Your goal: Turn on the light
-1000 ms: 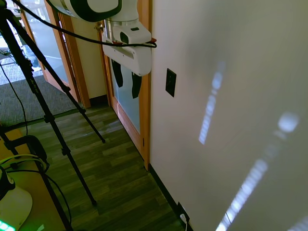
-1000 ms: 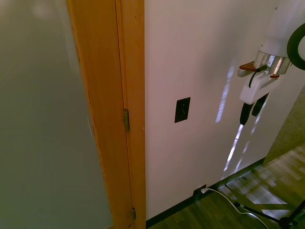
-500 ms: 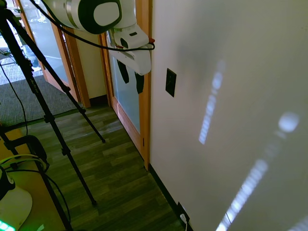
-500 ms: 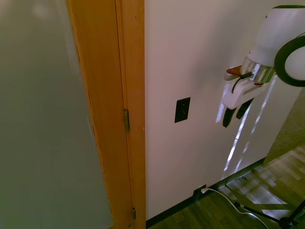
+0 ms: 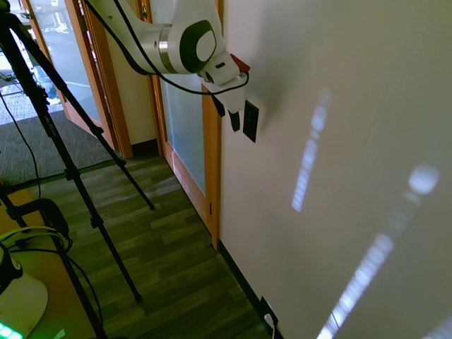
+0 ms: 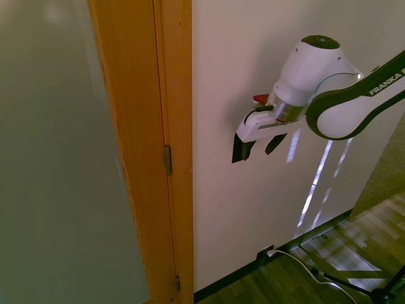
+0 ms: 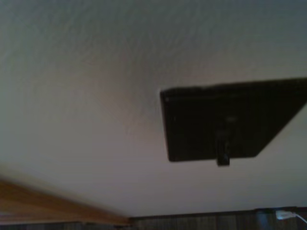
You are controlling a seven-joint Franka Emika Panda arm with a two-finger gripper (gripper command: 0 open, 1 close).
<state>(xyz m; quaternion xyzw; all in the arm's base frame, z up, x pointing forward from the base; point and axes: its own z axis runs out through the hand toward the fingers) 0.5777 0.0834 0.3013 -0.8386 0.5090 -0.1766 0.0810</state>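
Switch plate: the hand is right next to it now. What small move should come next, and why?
Probably a short push toward the wall so a fingertip meets the toggle. The hand hangs just in front of the switch, its open fingers overlapping the black plate in the second exterior view. The wrist view shows the toggle close by. Contact cannot be confirmed yet.

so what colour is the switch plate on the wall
Black; the switch plate shows best in the wrist view.

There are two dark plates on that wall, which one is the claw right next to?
The upper one, the black switch plate at door-hinge height; the claw is right at it. The other, an outlet with a white plug, sits down by the floor.
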